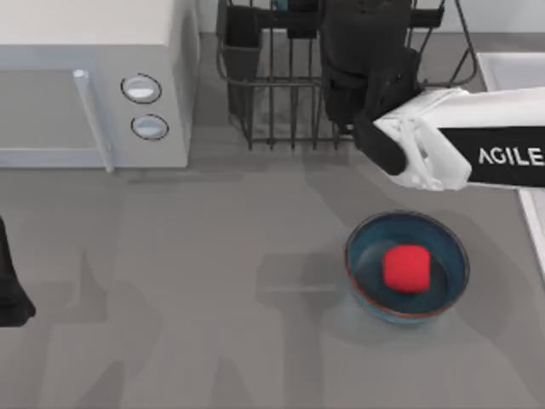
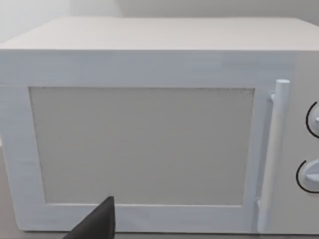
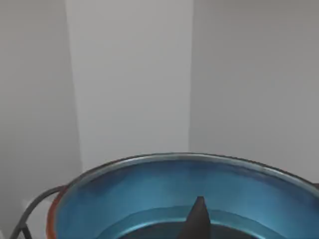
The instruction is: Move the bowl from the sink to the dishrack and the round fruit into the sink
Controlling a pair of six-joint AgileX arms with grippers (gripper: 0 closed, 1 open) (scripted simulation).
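Right wrist view: one dark fingertip [image 3: 198,216] of the right gripper [image 3: 198,219] sits inside a round, deep teal-blue glazed bowl with a thin reddish-brown rim [image 3: 149,184], with a dark wire of the rack [image 3: 30,211] curving past it. Whether the fingers are apart or pressed on the bowl's wall cannot be told; the rest of the claw is cut off.

In the top view the right arm [image 1: 477,149] reaches in from the table's right side, its black wrist bent down over the large dark metal wire dishrack [image 1: 272,94], hiding the gripper and the bowl beneath it. A black rectangular utensil cup [image 1: 243,43] stands at the rack's left corner.

Nearer the front, a second identical teal-blue bowl [image 1: 375,264] rests on the grey table [image 1: 187,281], holding the small bright red rounded fruit [image 1: 404,267]. The pale rectangular sink [image 1: 511,72] shows partly at the right edge.

The left arm [image 1: 10,290] sits parked at the left edge. Its wrist view faces the white microwave [image 2: 149,149]; one dark finger [image 2: 97,224] shows, and its state cannot be told.
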